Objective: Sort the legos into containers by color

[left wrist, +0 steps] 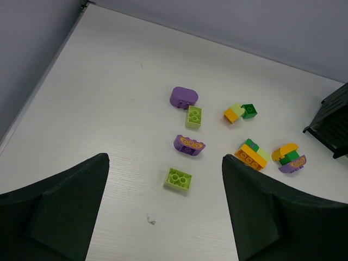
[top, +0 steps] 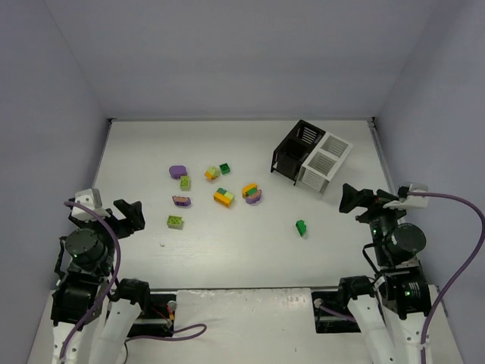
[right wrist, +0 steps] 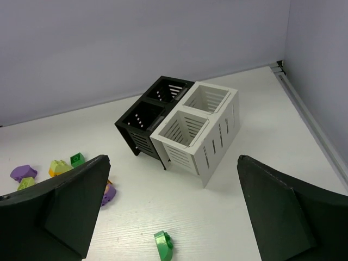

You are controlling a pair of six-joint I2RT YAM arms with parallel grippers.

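While the left arm waits and the right arm moves, neither holds anything. The left gripper [top: 129, 208] hangs over the table's left side with its fingers [left wrist: 60, 206] spread wide and nothing between them. The right gripper [top: 346, 199] is likewise wide open and empty, fingers [right wrist: 283, 212] apart, on the near side of the containers [top: 314, 179]. The containers are a joined cluster of four slatted open-top bins at far right, set askew to the table edges, with the black half [top: 286, 158] on the left and the white half [top: 330, 152] on the right. All the legos [top: 223, 197] lie on the table, outside the bins. Most form a loose group at mid-table, left of the containers. This group holds a purple rounded brick [top: 177, 171] with a lime brick [top: 185, 182] just beside it, a purple piece with orange studs [top: 182, 201], and a second lime brick [top: 176, 221] nearest the left gripper. It also holds an orange-and-lime piece [top: 211, 174] beside a green brick [top: 225, 168], an orange, lime and green stack, and an orange, green and purple stack [top: 251, 192]. One dark green brick [top: 301, 227] lies apart, between the group and the right gripper.
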